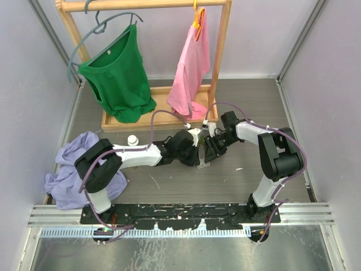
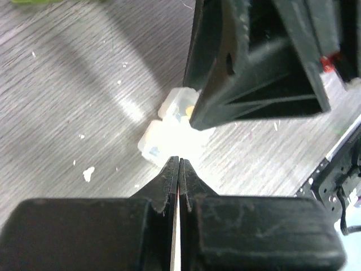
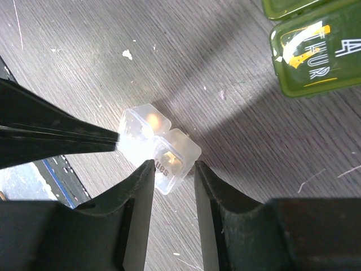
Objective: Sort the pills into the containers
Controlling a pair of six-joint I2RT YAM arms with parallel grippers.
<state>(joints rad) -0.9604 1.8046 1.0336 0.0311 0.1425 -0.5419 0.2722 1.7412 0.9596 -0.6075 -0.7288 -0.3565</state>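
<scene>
A: Looks like right pincer (image 3: 174, 166) partly open around the near end of the clear pill box (image 3: 148, 131), flat on the table (image 3: 73, 51). And left pincer (image 2: 179, 161) shut tight, tip right at the box's other end.

B: Yep. Mostly blocked by the right pincer's body from the left wrist, though. Dark green box (image 3: 316, 53) ahead and right of the right pincer, well apart. Green shirt (image 1: 118, 79) and pink shirt (image 1: 189, 73) on the rack (image 1: 220, 56) way beyond both.

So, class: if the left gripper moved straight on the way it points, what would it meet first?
The clear box: the shut left gripper points its tip at the nearer compartment and looks almost on it, though depth is unclear. The right gripper is partly open around the box's other end.
</scene>
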